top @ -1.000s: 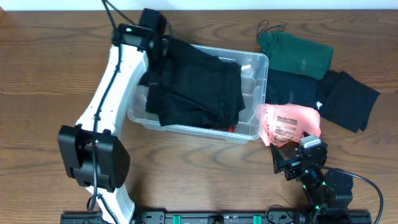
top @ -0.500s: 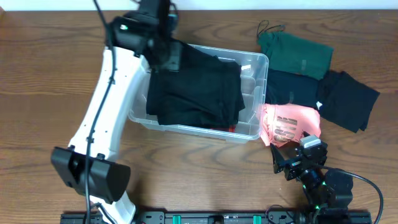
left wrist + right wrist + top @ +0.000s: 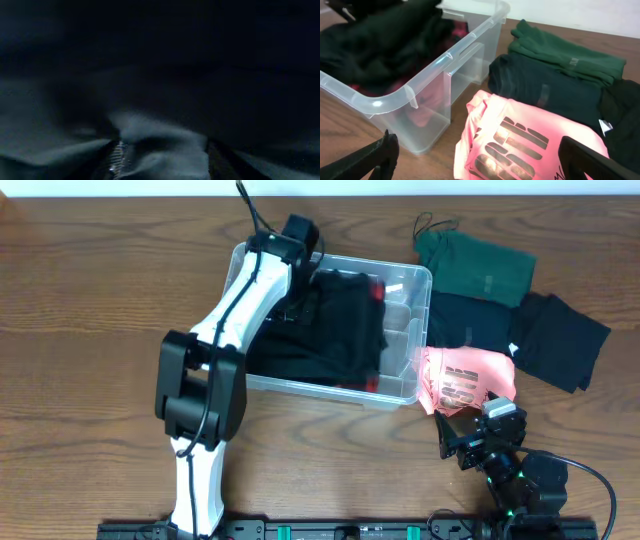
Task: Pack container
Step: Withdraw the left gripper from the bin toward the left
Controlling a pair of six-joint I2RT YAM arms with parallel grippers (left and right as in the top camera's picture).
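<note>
- The container (image 3: 404, 345) sits toward the far middle of the wooden surface (image 3: 80, 330). It holds a rumpled black garment (image 3: 335, 330), with red cloth (image 3: 376, 290) showing at the edges.
- The left hand (image 3: 165, 152) is down in the container's left end, pressed into dark cloth. A fold lies between its fingers (image 3: 117, 159), but I cannot tell whether it grips.
- The right hand (image 3: 477, 150) hangs low near the front edge, spread wide and holding nothing.
- A pink printed shirt (image 3: 465, 380) lies just beside the container's right end.
</note>
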